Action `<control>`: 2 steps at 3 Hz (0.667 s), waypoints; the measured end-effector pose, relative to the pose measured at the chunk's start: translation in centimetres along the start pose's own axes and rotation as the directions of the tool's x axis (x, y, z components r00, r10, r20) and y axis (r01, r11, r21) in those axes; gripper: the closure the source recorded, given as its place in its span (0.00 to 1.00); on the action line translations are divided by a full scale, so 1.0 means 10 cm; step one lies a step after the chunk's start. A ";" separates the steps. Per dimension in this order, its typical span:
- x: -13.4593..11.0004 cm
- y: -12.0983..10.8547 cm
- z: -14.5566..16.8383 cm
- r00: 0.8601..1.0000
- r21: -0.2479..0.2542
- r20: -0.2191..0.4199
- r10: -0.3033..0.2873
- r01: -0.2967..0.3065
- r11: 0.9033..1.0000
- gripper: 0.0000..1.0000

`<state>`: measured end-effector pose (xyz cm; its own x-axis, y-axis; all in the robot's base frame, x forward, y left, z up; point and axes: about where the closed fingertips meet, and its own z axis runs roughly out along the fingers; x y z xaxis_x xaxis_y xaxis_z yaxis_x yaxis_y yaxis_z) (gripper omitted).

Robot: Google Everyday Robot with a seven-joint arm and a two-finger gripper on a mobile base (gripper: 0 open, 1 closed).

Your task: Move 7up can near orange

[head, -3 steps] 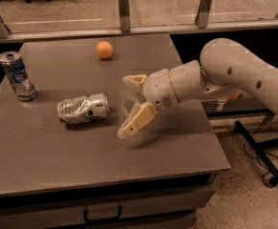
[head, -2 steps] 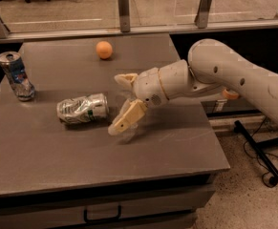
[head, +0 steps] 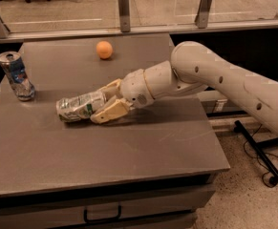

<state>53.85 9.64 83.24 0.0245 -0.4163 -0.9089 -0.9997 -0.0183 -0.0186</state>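
Note:
The 7up can, crushed silver with green and white markings, lies on its side at the left middle of the grey table. My gripper has reached in from the right. Its two tan fingers stand open on either side of the can's right end, one behind it and one in front. The orange sits on the far part of the table, well behind the can and apart from it.
A dented blue-and-silver can stands upright at the table's left edge. A glass-panelled rail runs behind the table. A drawer handle shows below the front edge. A black metal stand leg stands on the floor at right.
My gripper has moved left across the table and come down over the 7up can's right end. The can, the orange and the blue can have not moved.

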 end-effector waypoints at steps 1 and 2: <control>-0.01 -0.01 0.06 1.000 -0.023 0.015 0.008 -0.008 1.000 0.65; -0.13 -0.09 -0.07 1.000 0.023 0.025 -0.018 0.017 1.000 0.87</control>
<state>54.73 9.54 84.72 0.0420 -0.3934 -0.9184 -0.9990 -0.0048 -0.0437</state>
